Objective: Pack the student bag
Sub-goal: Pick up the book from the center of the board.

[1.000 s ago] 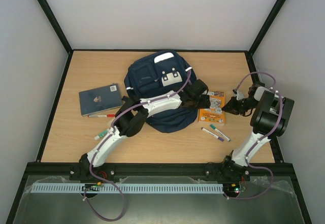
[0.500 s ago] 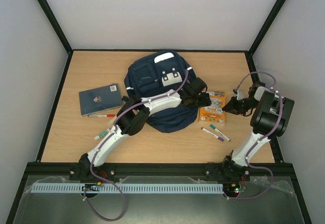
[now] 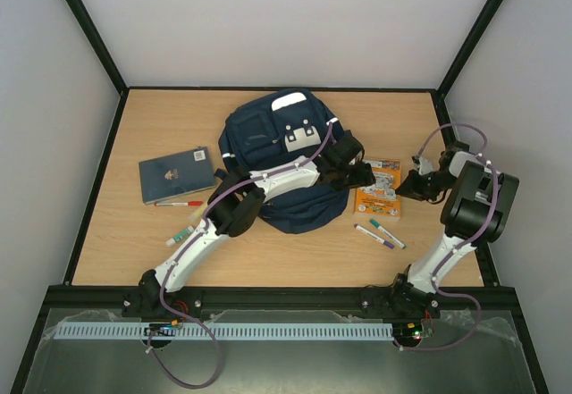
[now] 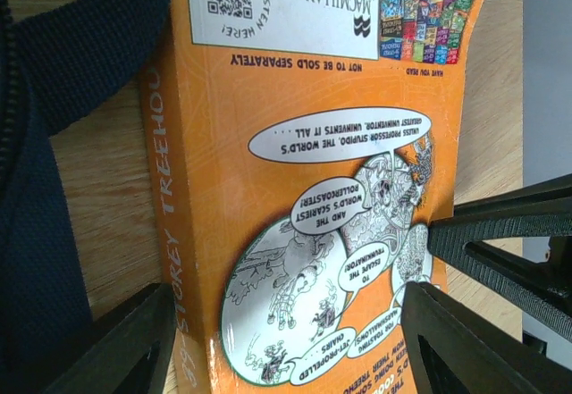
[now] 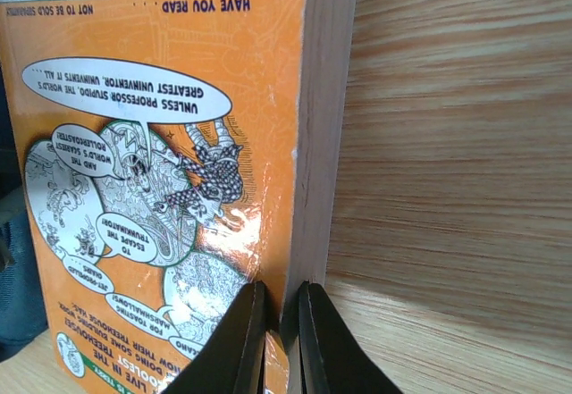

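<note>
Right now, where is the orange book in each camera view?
Top external: the orange book lies right of centre, beside the student bag.
Left wrist: it fills the middle of the picture.
Right wrist: it fills the left half.
Shared landmark: the bag's navy fabric, left of the book in every view.

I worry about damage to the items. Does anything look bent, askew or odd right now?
Yes. The orange book beside the student bag has its cover edge pinched by the shut right end effector, and the cover seems parted from the pages; it may crease.
</note>
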Tool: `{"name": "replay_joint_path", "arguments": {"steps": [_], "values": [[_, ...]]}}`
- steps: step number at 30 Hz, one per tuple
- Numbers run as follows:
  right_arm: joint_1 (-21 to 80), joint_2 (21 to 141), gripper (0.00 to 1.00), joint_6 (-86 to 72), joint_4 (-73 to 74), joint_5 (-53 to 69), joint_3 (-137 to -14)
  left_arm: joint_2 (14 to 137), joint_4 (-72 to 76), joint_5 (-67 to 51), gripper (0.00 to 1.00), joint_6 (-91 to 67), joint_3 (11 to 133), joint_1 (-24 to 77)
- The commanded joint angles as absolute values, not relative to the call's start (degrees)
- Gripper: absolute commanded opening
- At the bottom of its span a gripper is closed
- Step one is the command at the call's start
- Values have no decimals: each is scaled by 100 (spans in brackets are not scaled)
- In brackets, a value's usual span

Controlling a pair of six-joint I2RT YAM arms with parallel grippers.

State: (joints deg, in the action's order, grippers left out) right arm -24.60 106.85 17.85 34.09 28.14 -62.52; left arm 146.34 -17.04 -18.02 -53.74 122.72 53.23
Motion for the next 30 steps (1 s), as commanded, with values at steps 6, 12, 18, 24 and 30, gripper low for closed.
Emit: {"name": "replay_joint_path", "arguments": {"steps": [6, 12, 18, 24, 30], "values": [[-1751, 11285, 5, 2125, 3427, 415, -5903, 14024, -1248, -2277, 71, -5364, 12092, 5772], [-1536, 11467, 5, 1938, 3626, 609, -6123, 13656, -1679, -1855, 71, -5533, 11595, 5766], [-1606, 11549, 4, 1773, 3430, 77, -6029, 13492, -1671, -1632, 72, -6159, 10606, 5652], [-1767, 11599, 3, 1816, 3215, -472, -5949, 13744, -2255, -1153, 75, -6351, 10871, 5686], [-1775, 11681, 3, 1901, 3274, -473, -5949, 14303, -2154, -1229, 76, -6570, 11341, 5659]]}}
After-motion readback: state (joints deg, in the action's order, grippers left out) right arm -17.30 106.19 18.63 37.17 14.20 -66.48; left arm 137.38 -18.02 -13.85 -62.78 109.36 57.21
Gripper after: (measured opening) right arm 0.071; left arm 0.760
